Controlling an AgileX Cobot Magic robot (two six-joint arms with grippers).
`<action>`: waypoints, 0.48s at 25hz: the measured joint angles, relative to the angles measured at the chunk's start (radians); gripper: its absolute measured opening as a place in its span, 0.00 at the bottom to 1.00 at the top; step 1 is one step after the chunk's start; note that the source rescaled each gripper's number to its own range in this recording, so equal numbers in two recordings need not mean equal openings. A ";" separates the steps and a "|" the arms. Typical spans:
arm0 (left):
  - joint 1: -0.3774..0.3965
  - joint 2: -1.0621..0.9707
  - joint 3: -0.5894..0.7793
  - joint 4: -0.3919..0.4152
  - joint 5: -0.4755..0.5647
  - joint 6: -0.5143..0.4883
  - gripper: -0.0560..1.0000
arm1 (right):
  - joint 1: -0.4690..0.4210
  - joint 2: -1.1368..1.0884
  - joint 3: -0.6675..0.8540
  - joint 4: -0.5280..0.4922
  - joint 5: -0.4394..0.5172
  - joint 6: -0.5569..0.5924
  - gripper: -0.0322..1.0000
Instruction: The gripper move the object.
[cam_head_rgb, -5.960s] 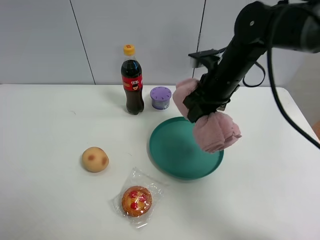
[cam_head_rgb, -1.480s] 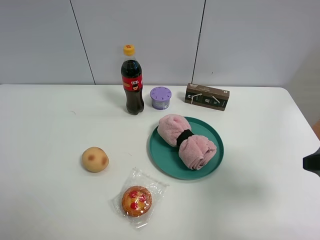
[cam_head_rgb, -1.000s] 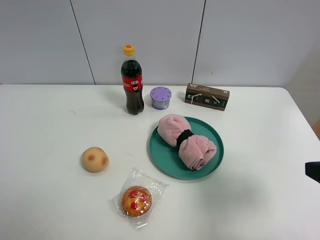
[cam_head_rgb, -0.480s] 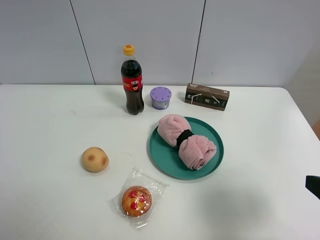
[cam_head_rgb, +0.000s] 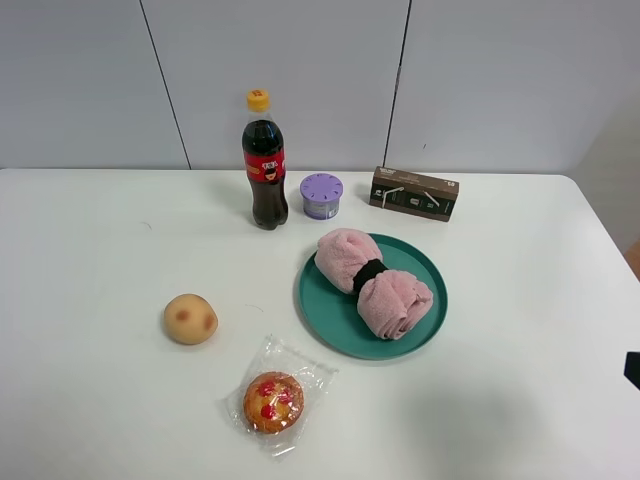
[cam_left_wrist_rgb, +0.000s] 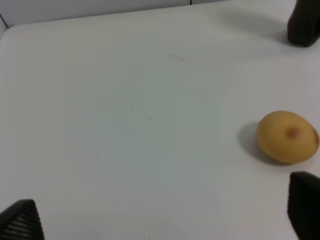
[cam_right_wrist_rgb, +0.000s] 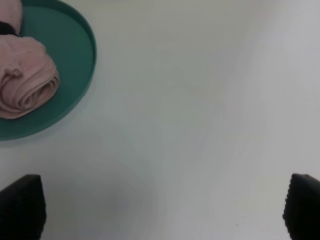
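Note:
The rolled pink towel with a black band around its middle lies on the round teal plate, free of any gripper. One end of it shows in the right wrist view, lying on the plate. My right gripper is open and empty over bare table to the right of the plate; only a black sliver of that arm shows at the right edge of the high view. My left gripper is open and empty over the table's left side, near a round bun.
A cola bottle, a purple lidded cup and a brown box stand at the back. The bun and a wrapped cake lie front left of the plate. The table's right edge is near the right arm.
Six seconds ago the right gripper held the towel above the plate; now the towel rests on it. Over the last second the right arm has drawn back down and out at the right edge.

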 joint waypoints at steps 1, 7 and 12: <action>0.000 0.000 0.000 0.000 0.000 0.000 1.00 | 0.000 0.000 0.000 -0.002 0.000 0.005 0.91; 0.000 0.000 0.000 0.000 0.000 0.000 1.00 | 0.009 -0.071 0.000 -0.005 0.000 0.007 0.91; 0.000 0.000 0.000 0.000 0.000 0.000 1.00 | 0.012 -0.172 0.000 -0.005 0.000 0.007 0.91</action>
